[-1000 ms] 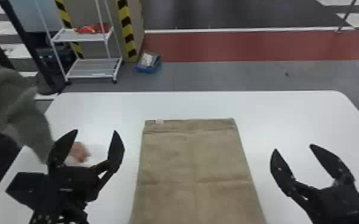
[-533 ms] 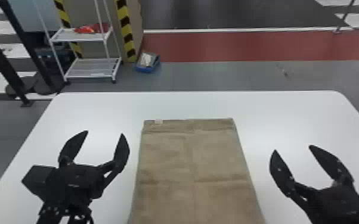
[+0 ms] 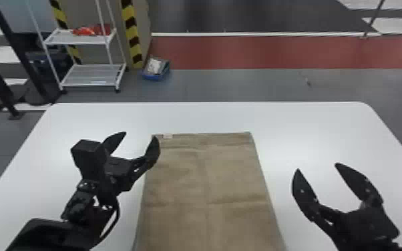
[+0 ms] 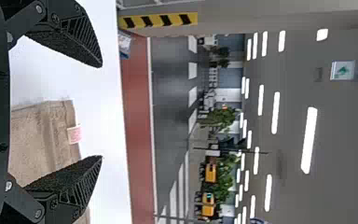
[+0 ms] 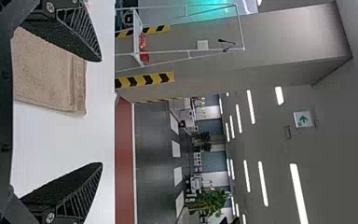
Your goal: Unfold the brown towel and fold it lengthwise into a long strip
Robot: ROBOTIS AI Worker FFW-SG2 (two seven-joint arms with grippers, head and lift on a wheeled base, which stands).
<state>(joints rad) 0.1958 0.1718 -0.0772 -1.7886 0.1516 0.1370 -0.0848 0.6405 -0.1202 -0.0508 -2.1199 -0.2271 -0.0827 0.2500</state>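
Your towel (image 3: 207,197) lies flat on the table (image 3: 310,133), its far edge square to you, a crease (image 3: 205,177) running up its middle. Your left gripper (image 3: 141,135) stands open at the far left corner (image 4: 64,109), beside the label (image 4: 74,134), with nothing between its 2 fingers; your right gripper (image 3: 317,166) is also open and empty, to the right of the towel.

The step looks like picking up that corner. You can't tell here how many layers lie at the edge, so check before you close: if it is still doubled, lift only the top layer to unfold; if it is a single spread, take the full thickness. Come in low, 1 finger under the cloth and 1 over, rather than pinching from above, which could bunch it or miss. Grip just inside the hem, clear of the label. If you are ready for the lengthwise fold, carry the left edge across evenly, keep it taut, and lay it parallel to the right edge so the strip doesn't skew
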